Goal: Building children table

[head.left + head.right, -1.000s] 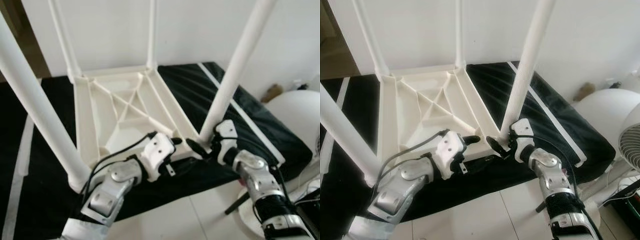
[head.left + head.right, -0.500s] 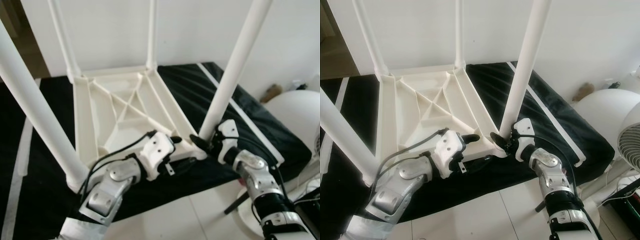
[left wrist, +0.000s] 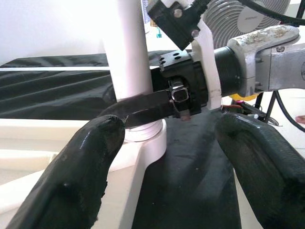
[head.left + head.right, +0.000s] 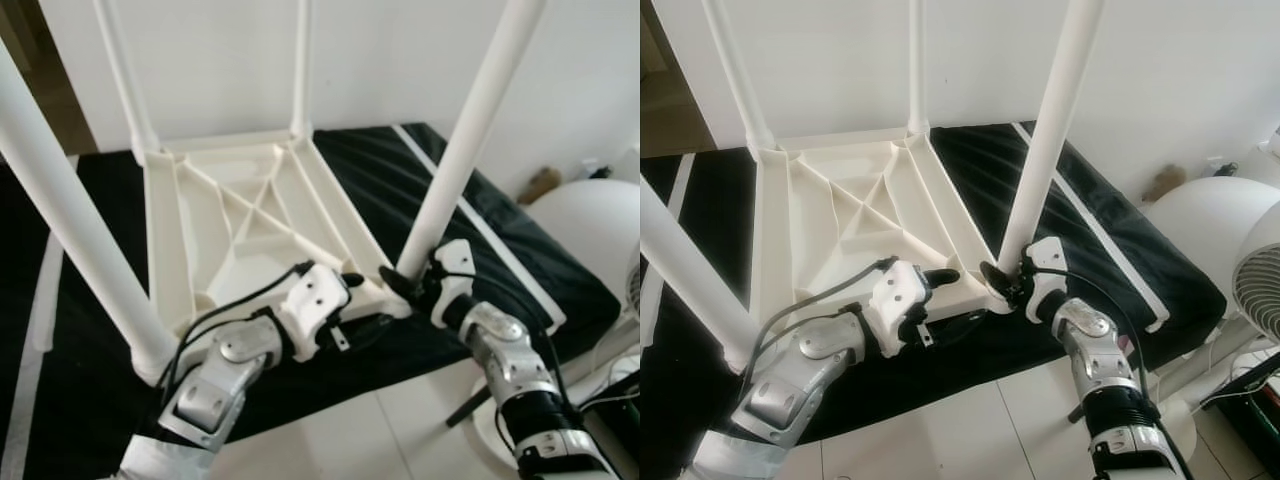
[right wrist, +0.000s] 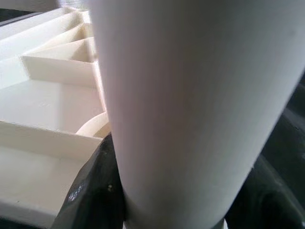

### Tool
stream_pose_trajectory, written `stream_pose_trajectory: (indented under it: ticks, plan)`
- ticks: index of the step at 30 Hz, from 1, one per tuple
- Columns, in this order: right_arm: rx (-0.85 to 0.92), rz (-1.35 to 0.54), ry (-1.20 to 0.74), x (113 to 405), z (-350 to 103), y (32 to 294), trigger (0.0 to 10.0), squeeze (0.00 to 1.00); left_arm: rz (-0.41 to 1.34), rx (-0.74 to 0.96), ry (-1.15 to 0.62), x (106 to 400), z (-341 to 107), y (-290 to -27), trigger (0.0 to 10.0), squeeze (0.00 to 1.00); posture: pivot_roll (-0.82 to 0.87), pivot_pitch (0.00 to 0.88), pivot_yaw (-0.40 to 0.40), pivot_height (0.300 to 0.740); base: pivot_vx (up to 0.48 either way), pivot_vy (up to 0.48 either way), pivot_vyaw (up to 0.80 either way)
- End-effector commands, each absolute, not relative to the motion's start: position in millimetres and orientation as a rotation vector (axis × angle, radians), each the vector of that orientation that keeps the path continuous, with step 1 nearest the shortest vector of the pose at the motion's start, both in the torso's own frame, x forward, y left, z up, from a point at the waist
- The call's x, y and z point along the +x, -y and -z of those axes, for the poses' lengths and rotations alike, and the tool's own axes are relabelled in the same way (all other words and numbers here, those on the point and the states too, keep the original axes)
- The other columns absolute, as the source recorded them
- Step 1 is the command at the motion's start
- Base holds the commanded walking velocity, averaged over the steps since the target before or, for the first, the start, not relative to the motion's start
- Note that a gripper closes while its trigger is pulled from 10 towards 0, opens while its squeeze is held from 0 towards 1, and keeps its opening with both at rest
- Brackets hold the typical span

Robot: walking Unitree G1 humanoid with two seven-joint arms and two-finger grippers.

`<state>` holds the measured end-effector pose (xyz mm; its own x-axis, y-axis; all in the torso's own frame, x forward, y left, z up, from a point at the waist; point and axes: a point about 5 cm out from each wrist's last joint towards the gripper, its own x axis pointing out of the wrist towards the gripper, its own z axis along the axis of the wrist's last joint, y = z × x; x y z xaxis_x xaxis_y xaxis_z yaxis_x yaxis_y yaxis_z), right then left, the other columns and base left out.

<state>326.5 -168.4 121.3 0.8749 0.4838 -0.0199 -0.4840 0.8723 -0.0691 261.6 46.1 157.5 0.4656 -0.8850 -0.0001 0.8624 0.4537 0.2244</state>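
The white plastic table (image 4: 232, 232) lies upside down on a black mat (image 4: 400, 180), its legs pointing up. My right gripper (image 4: 402, 287) is shut on the base of the near right leg (image 4: 470, 130), right above its corner socket. In the right wrist view that leg (image 5: 190, 105) stands between the black fingers (image 5: 90, 191). My left gripper (image 4: 360, 303) is open at the table's near edge, just left of that corner. In the left wrist view its fingers (image 3: 71, 181) straddle the white rim (image 3: 47, 138), facing the right gripper (image 3: 143, 107).
Three other legs rise at the near left (image 4: 70, 220) and the far corners (image 4: 120, 70). A white wall stands close behind. At the right are a round white object (image 4: 590, 225) and a fan (image 4: 1260, 290), with cables on the pale tiled floor (image 4: 400, 430).
My right gripper's fingers have moved in from beside the near right leg and now grip its base. The left gripper has barely moved.
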Motion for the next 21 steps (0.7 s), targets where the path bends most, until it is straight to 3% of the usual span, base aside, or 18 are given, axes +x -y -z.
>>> stream_pose_trajectory:
  ticks: [1, 4, 11, 15, 21]
  plan:
    - [-0.070, -0.407, -0.048, 324.9, -113.4, 170.4, 10.0, 0.00, 1.086, 0.201, 0.115, 259.5, -156.6, -44.0, 10.0, 0.00, -0.03, 0.043, -0.048, 0.740, 0.000, 0.000, 0.00]
    - [-0.006, -0.241, -0.066, 323.0, -110.5, 161.4, 10.0, 0.00, 1.091, 0.199, 0.108, 258.3, -155.8, -44.2, 10.0, 0.00, -0.03, 0.049, -0.046, 0.740, 0.000, 0.000, 0.00]
    - [0.040, -0.109, -0.072, 316.1, -105.6, 144.4, 10.0, 0.00, 1.097, 0.195, 0.106, 257.7, -155.8, -42.7, 10.0, 0.00, -0.04, 0.053, -0.042, 0.740, 0.000, 0.000, 0.00]
    - [0.137, 0.101, -0.076, 310.7, -107.8, 126.9, 10.0, 0.00, 1.102, 0.197, 0.104, 257.8, -155.8, -43.3, 10.0, 0.00, -0.04, 0.055, -0.041, 0.740, 0.000, 0.000, 0.00]
    - [0.137, 0.085, -0.058, 308.0, -114.0, 115.9, 10.0, 0.00, 1.099, 0.192, 0.101, 258.0, -156.4, -43.4, 10.0, 0.00, -0.04, 0.053, -0.032, 0.740, 0.000, 0.000, 0.00]
